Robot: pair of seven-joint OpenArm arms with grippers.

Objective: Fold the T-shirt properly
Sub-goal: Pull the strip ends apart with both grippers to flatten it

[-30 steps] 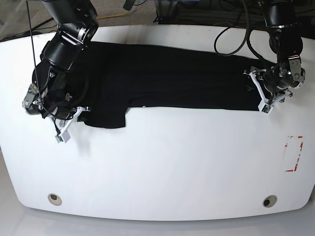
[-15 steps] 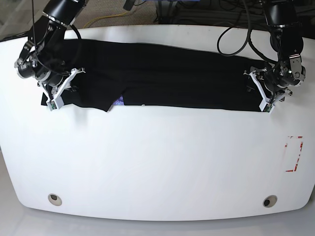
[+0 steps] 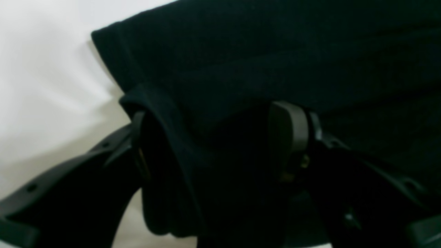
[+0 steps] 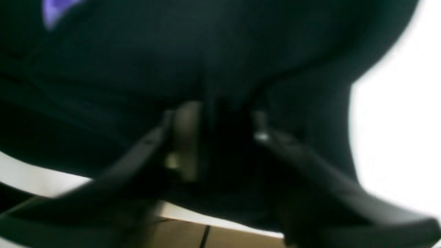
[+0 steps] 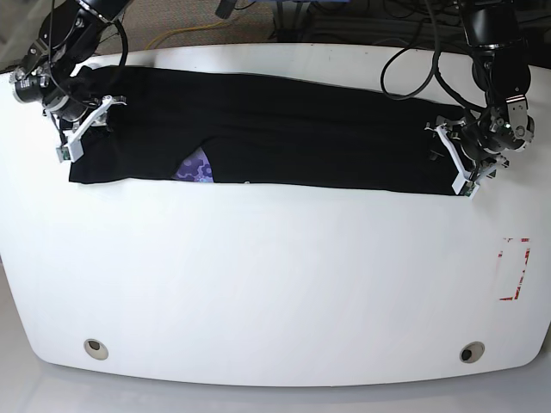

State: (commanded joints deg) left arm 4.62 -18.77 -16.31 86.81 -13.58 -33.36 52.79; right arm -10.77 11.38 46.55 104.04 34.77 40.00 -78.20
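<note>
Left gripper (image 5: 456,162) is open over one end of the T-shirt (image 5: 284,133); right gripper (image 5: 82,131) clamps the other end. Shirt lies as a long band across the far desk (image 5: 275,284). Lengthwise fold looks done; crosswise folds remain, purple patch (image 5: 194,166) showing.

A white table (image 5: 275,292) with rounded corners stands on a cable-strewn brown floor (image 5: 185,26).
</note>
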